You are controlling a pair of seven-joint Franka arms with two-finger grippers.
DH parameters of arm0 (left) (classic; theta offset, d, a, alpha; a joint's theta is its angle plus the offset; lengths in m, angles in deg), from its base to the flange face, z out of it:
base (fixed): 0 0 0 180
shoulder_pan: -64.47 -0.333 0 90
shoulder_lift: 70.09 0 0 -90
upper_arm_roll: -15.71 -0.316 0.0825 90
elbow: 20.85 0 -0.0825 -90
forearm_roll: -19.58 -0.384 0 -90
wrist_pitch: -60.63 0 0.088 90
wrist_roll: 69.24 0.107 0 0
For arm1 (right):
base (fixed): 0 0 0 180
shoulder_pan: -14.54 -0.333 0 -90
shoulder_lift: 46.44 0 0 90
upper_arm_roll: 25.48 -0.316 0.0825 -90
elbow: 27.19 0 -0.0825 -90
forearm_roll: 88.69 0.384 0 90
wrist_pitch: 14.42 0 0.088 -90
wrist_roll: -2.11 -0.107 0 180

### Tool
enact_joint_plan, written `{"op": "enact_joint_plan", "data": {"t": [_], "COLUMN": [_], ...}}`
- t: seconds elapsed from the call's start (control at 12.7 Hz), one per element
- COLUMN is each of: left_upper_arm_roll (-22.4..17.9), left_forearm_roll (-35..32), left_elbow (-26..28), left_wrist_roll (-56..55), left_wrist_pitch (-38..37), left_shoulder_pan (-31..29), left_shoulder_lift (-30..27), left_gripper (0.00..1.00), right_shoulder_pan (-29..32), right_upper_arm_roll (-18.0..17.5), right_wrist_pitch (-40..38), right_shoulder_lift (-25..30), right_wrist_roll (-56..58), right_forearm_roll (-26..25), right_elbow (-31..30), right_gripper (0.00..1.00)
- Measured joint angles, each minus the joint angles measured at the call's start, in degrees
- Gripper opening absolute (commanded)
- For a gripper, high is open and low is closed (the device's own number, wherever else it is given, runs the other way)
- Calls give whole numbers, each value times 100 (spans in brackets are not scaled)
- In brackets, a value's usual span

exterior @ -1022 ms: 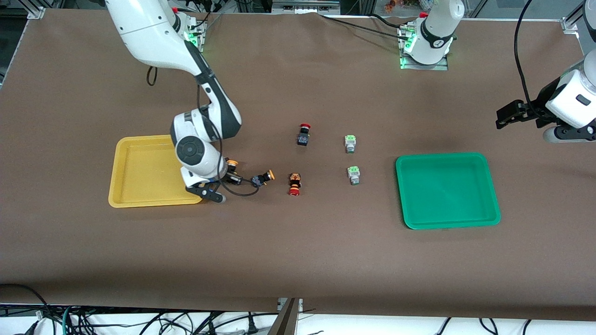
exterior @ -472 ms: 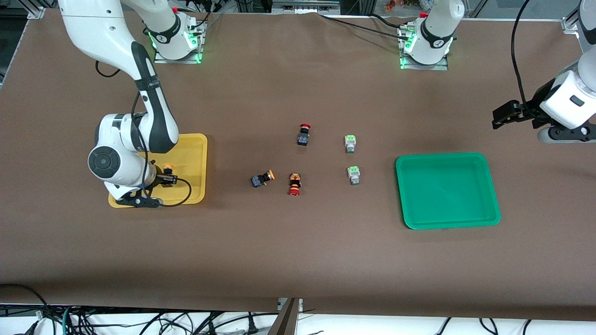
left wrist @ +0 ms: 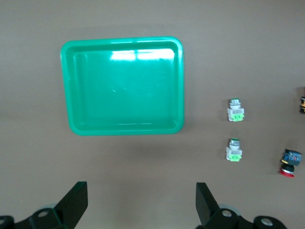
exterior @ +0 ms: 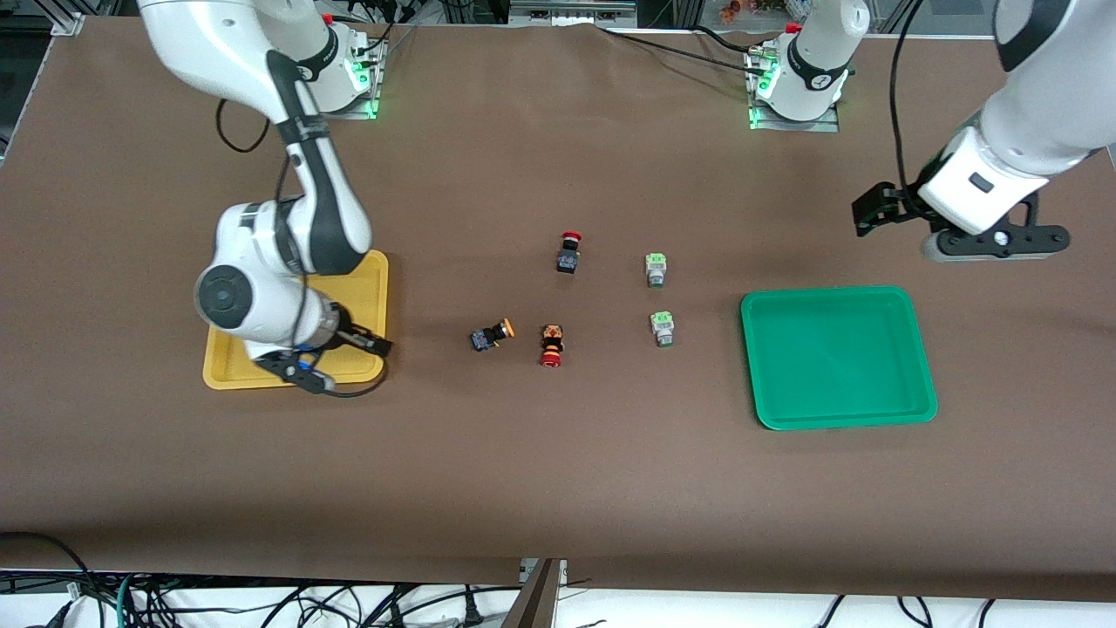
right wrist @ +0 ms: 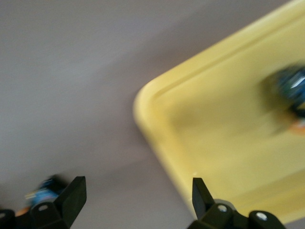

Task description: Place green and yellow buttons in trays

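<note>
Right gripper [exterior: 370,343] sits over the corner of the yellow tray [exterior: 370,270] nearest the loose buttons, jaws apart and empty. One yellow button [right wrist: 293,90] lies in that tray, blurred in the right wrist view. The other yellow button [exterior: 493,334] is on the table, past the jaw tips toward the left arm's end. My read: go for it next. It lies on its side, so straddle the dark body, not the round cap, and keep clear of the red button [exterior: 551,344] just beside it.

Left gripper [exterior: 872,209] hovers with jaws apart, green tray [left wrist: 124,86] and both green buttons [left wrist: 235,109] [left wrist: 233,150] ahead of them. Second red button [exterior: 568,253] stays out.
</note>
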State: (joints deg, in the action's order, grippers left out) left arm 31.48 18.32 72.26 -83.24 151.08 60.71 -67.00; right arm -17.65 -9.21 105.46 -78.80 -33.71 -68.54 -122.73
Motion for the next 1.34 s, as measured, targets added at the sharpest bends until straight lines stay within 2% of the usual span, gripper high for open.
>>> {"op": "enact_joint_plan", "data": {"t": [0.16, 0.39, 0.47, 0.55, 0.63, 0.71, 0.79, 0.87, 1.02, 1.1, 1.34], "left_upper_arm_roll": [493, 1279, 1452, 1613, 1791, 1985, 2182, 2363, 2627, 2714, 2812], "left_forearm_roll": [4, 5, 5, 5, 5, 5, 5, 5, 5, 5, 5], "left_elbow": [30, 276, 450, 656, 869, 1106, 1375, 1688, 2375, 2713, 3250], "left_wrist_roll": [-377, -971, -1126, -1353, -1651, -1966, -2231, -2421, -2639, -2674, -2703], "left_wrist_pitch": [-2, 212, 440, 711, 1013, 1369, 1793, 2262, 3215, 3642, 4116], "left_shoulder_pan": [-11, 6, 7, 4, 3, 7, 16, 23, 35, 39, 42], "left_shoulder_lift": [78, 259, 301, 325, 340, 349, 356, 360, 374, 386, 444], "left_gripper": [100, 100, 100, 100, 100, 100, 100, 100, 100, 100, 100], "right_shoulder_pan": [-264, -499, -533, -553, -568, -578, -583, -581, -569, -562, -382], "right_upper_arm_roll": [-279, -503, -582, -663, -728, -765, -778, -774, -656, -458, 476], "right_wrist_pitch": [220, 1174, 1424, 1615, 1711, 1723, 1723, 1713, 1418, 1030, -354], "right_shoulder_lift": [-270, -839, -988, -1097, -1159, -1182, -1182, -1179, -1137, -1080, -697], "right_wrist_roll": [-1057, -1872, -2082, -2289, -2442, -2494, -2486, -2414, -1963, -1550, 344], "right_forearm_roll": [269, 382, 394, 395, 395, 395, 395, 394, 388, 384, 384], "right_elbow": [190, 304, 317, 328, 339, 340, 341, 341, 368, 430, 550], "right_gripper": [98, 97, 94, 87, 69, 33, 7, 0, 0, 0, 0]}}
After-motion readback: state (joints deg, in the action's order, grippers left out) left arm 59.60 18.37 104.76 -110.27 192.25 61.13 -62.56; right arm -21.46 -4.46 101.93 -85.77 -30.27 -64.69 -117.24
